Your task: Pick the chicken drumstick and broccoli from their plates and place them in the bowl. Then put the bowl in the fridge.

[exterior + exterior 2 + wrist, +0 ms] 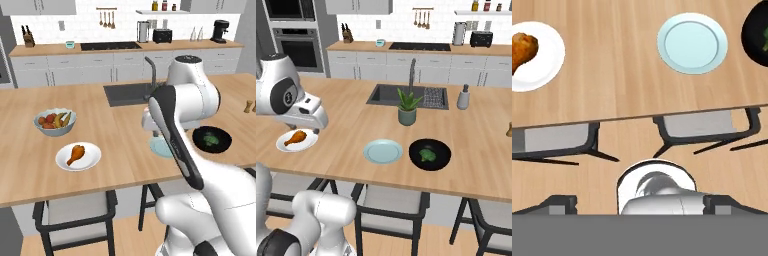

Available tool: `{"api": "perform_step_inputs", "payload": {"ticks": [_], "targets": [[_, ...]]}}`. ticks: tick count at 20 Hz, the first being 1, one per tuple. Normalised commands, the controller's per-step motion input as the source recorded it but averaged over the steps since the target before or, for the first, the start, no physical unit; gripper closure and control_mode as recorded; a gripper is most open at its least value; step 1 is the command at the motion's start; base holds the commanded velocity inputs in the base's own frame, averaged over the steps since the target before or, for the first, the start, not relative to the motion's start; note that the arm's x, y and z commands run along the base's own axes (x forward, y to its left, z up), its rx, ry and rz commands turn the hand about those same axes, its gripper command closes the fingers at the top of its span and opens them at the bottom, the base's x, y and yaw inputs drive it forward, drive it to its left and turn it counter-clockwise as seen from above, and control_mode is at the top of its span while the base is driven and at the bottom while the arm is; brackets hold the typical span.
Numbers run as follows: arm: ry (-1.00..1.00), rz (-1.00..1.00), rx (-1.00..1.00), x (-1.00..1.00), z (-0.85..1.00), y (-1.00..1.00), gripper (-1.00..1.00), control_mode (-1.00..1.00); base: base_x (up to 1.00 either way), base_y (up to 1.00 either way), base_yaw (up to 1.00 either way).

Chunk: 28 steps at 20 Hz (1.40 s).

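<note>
Two plates are sitting on the wooden counter [466,165]: the white plate [92,159] is carrying the chicken drumstick [75,153], while the pale blue-green plate [382,151] is lying bare. Just beside that bare plate, the black bowl [442,160] is holding the broccoli [427,155]. Beyond the white plate, a fruit bowl [55,122] is standing, and a potted plant [407,107] is sitting near the sink [385,93]. The gripper [640,207] is hanging high above the counter's front edge, over the chairs [698,124], its jaws spread wide apart and holding nothing.
</note>
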Motion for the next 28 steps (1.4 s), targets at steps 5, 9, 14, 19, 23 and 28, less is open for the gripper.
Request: {"api": "perform_step_inputs", "payload": {"ticks": [5,9,14,19,23,28], "targets": [[0.0,0.0,0.0,1.0,-0.08,0.57,-1.0,-1.0,0.0,0.0,0.0],[0.01,0.0,0.0,0.96,-0.31,0.68,-1.0,-1.0,0.0,0.0,0.0],[0.0,-0.03,0.0,0.75,-0.62,0.71,-1.0,-1.0,0.0,0.0,0.0],[0.0,-0.14,0.04,0.49,-0.75,0.61,-1.0,-1.0,0.0,0.0,0.0],[0.0,-0.15,0.0,0.57,-0.65,0.65,-1.0,-1.0,0.0,0.0,0.0],[0.0,-0.02,0.0,0.53,-0.41,0.35,-1.0,-1.0,0.0,0.0,0.0]]}}
